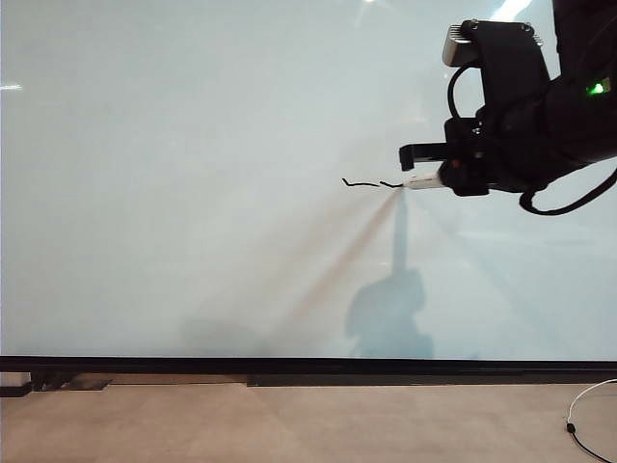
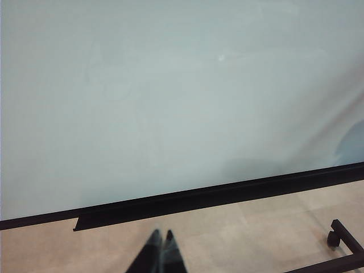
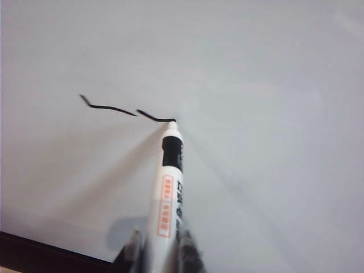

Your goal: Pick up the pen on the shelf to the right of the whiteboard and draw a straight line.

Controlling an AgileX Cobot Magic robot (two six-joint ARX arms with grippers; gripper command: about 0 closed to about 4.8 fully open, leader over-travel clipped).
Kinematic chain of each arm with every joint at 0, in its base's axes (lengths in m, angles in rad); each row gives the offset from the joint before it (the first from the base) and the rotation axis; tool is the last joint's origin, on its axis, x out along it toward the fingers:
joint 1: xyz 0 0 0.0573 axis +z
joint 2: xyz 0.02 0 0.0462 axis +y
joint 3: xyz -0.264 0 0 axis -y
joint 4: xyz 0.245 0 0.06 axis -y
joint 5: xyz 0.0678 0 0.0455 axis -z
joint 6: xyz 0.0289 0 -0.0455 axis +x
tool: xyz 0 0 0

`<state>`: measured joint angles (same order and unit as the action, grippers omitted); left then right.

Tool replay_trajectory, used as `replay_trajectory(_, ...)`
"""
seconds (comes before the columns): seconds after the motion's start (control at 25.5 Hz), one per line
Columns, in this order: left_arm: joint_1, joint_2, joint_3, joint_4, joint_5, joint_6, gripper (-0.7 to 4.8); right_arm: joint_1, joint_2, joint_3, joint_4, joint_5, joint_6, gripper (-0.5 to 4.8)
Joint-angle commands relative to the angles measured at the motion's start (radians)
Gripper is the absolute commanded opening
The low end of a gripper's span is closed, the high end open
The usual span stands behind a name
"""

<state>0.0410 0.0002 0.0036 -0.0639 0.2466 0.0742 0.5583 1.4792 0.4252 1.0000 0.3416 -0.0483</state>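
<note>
My right gripper [image 3: 161,250] is clamped on the pen [image 3: 168,182], holding it low on the whitish barrel, well back from the tip, so most of the pen stands out ahead of my jaws. The dark tip rests against the whiteboard [image 1: 193,145] at the right end of the line [image 1: 371,182], which runs off to the left as a thin black, wavering stroke with a small gap partway along. In the exterior view the right gripper [image 1: 436,172] sits just to the right of that stroke, high above the whiteboard's black lower edge.

I judge the pen light and stiff, with a smooth plastic barrel that could slip or twist between my fingers if I lean hard on the board. Held this far from the tip, small wrist wobbles are likely to show up in the ink, which may explain the waviness; a grip nearer the tip would steady it. Light, even pressure should suit the glossy surface.

My left gripper [image 2: 157,253] is held up facing the whiteboard, fingers pressed together and holding nothing.
</note>
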Motion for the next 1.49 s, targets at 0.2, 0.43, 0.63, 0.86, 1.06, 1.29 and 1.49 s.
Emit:
replay_trajectory(0.2, -0.001, 0.000, 0.004, 0.013, 0.005, 0.000, -0.05, -0.035, -0.011, -0.002, 0.013, 0.050, -0.013, -0.05)
replay_trajectory(0.43, -0.001, 0.000, 0.004, 0.013, 0.005, 0.000, -0.05, -0.041, -0.020, -0.007, -0.010, 0.078, -0.022, -0.04)
replay_trajectory(0.63, -0.001, 0.000, 0.004, 0.013, 0.005, -0.001, -0.05, -0.047, -0.082, -0.040, -0.009, 0.097, -0.064, -0.05)
replay_trajectory(0.86, -0.001, 0.000, 0.004, 0.013, 0.005, -0.001, -0.05, -0.103, -0.122, -0.066, -0.035, 0.106, -0.060, -0.05)
replay_trajectory(1.06, -0.001, 0.000, 0.003, 0.013, 0.005, -0.002, -0.05, -0.104, -0.123, -0.073, -0.035, 0.152, -0.061, -0.04)
replay_trajectory(1.29, -0.001, 0.000, 0.004, 0.013, 0.005, -0.003, -0.05, -0.089, -0.172, -0.101, -0.038, 0.106, -0.052, -0.05)
replay_trajectory(1.49, -0.001, 0.000, 0.003, 0.013, 0.005, -0.003, -0.05, -0.087, -0.442, -0.164, -0.291, 0.177, -0.111, -0.05)
